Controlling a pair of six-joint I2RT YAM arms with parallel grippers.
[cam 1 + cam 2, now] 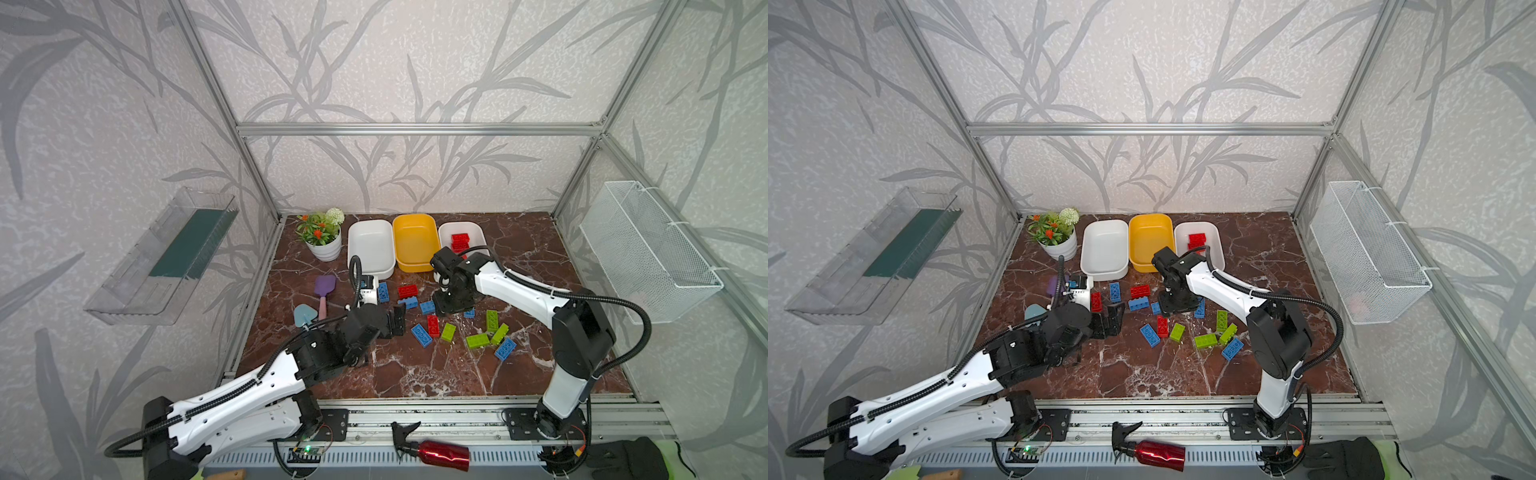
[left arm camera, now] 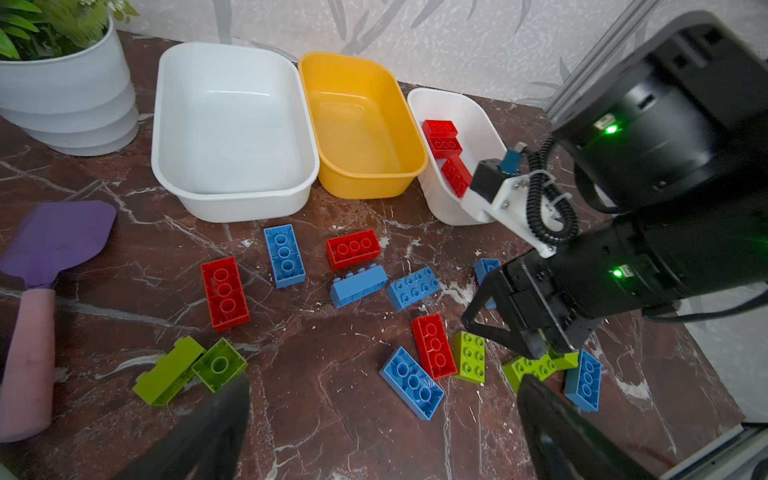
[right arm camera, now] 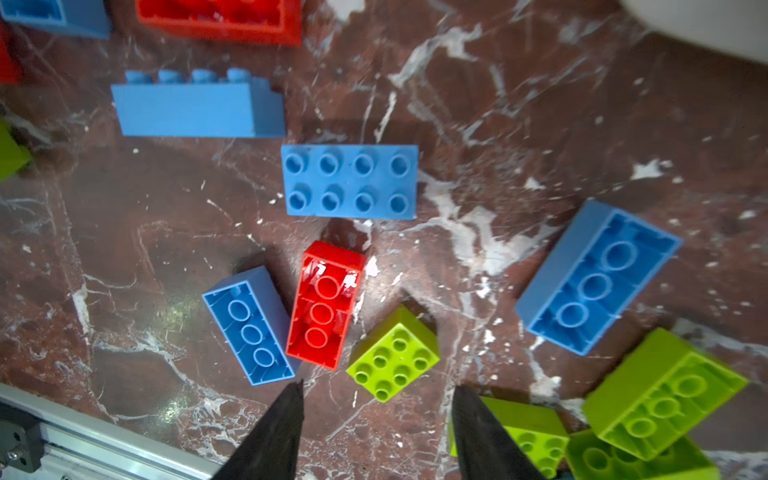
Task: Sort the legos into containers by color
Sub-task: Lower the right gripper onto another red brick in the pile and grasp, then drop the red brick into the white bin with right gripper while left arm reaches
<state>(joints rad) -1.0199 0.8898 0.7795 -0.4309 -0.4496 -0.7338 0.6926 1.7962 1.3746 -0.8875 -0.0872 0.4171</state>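
Three containers stand in a row at the back: an empty white tub (image 1: 370, 245), an empty yellow tub (image 1: 415, 241), and a white tub (image 1: 478, 236) holding red legos (image 2: 442, 139). Red, blue and lime green legos lie scattered on the marble table (image 1: 415, 374). My right gripper (image 3: 379, 388) points down, open, above a red lego (image 3: 326, 305) and a lime green lego (image 3: 392, 353), with nothing between its fingers. My left gripper (image 2: 382, 399) is wide open and empty, high over the table left of the pile, near a blue lego (image 2: 411, 382).
A white flower pot (image 1: 325, 247) stands at the back left. A purple spade (image 1: 324, 286) and a blue trowel (image 1: 304, 316) lie left of the bricks. A wire basket (image 1: 648, 249) hangs on the right wall, and a red spray bottle (image 1: 442, 455) lies on the front rail.
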